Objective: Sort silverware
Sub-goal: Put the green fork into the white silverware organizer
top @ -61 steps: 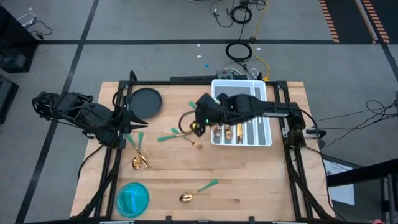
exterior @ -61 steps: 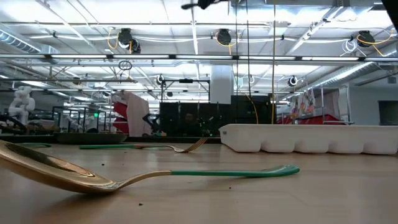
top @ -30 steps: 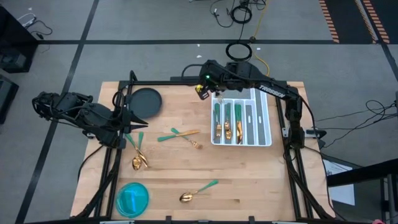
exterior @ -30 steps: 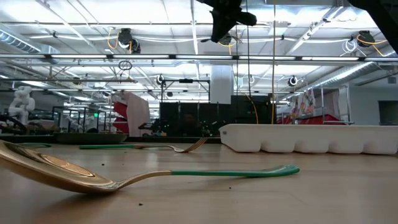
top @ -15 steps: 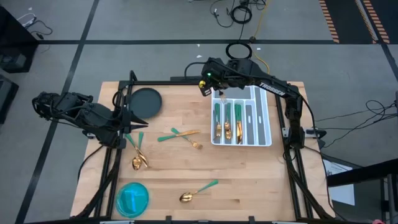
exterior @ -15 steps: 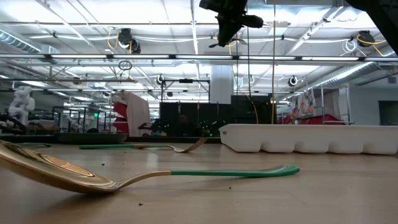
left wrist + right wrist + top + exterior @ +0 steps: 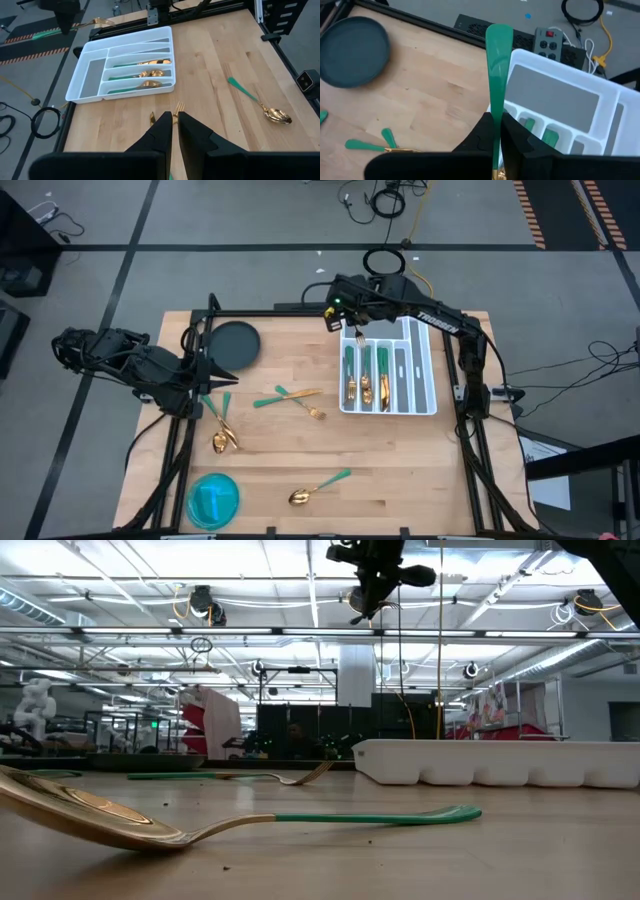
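Observation:
My right gripper (image 7: 338,315) hangs high over the far left corner of the white tray (image 7: 430,385), shut on a fork with a green handle (image 7: 498,55) and gold tines (image 7: 96,21). Several green-handled pieces lie in the tray's slots. On the table lie a fork crossed with another piece (image 7: 290,395), a spoon crossed with another piece near the left edge, and one spoon (image 7: 318,488) near the front. My left gripper (image 7: 207,382) waits above the left edge, its fingers (image 7: 165,131) shut with nothing between them. My right gripper pinches the fork's green handle (image 7: 496,114) between its two fingers, toward the gold head. The fingers slant down from above and lie across the fork. The handle's free end (image 7: 499,35) sticks out past the fingers. The fork is lifted clear of table and tray.
A dark round plate (image 7: 234,343) sits at the far left and a blue round dish (image 7: 213,498) at the near left corner. A black frame rail (image 7: 300,310) runs along the table's far edge. Bare wood lies between the tray and the near spoon.
My right gripper, carrying the fork, has swung well toward the far edge, to the tray's far left corner, and rolled its wrist, so the fork has turned about in the air. The left arm has kept still.

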`<action>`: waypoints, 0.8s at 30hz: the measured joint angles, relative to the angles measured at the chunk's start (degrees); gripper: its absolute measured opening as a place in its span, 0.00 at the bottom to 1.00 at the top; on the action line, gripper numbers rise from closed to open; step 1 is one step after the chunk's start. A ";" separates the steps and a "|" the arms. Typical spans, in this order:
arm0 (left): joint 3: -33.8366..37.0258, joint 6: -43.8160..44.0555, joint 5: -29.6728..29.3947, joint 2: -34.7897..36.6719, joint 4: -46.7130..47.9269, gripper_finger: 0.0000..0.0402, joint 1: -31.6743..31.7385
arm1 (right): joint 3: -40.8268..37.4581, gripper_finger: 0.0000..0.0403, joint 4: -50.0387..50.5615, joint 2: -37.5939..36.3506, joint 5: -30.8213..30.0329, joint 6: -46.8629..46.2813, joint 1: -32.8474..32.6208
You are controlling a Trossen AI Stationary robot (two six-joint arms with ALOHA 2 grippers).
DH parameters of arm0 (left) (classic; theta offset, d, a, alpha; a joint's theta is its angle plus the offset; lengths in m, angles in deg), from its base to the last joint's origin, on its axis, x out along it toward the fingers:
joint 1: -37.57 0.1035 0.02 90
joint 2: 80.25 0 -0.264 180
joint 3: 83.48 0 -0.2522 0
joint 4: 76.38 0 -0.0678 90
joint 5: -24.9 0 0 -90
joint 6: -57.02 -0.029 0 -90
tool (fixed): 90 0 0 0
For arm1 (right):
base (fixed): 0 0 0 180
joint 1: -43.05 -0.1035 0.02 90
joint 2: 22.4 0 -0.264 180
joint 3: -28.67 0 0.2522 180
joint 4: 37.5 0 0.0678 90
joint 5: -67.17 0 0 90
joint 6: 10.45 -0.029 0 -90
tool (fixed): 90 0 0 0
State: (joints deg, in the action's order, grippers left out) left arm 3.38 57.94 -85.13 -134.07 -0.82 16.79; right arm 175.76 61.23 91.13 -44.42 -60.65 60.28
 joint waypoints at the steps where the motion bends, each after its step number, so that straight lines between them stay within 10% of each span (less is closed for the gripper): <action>1: 0.00 -0.02 0.00 0.00 -0.01 0.10 0.00 | 0.00 0.00 0.05 0.00 0.59 -0.11 0.10; 24: 0.00 0.11 0.00 -0.02 0.00 0.10 0.00 | -18.65 0.00 -9.95 0.04 7.97 -1.53 -0.24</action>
State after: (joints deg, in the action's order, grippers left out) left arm 3.38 58.06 -85.13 -134.09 -0.82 16.79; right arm 157.11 51.28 91.17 -36.45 -62.18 60.04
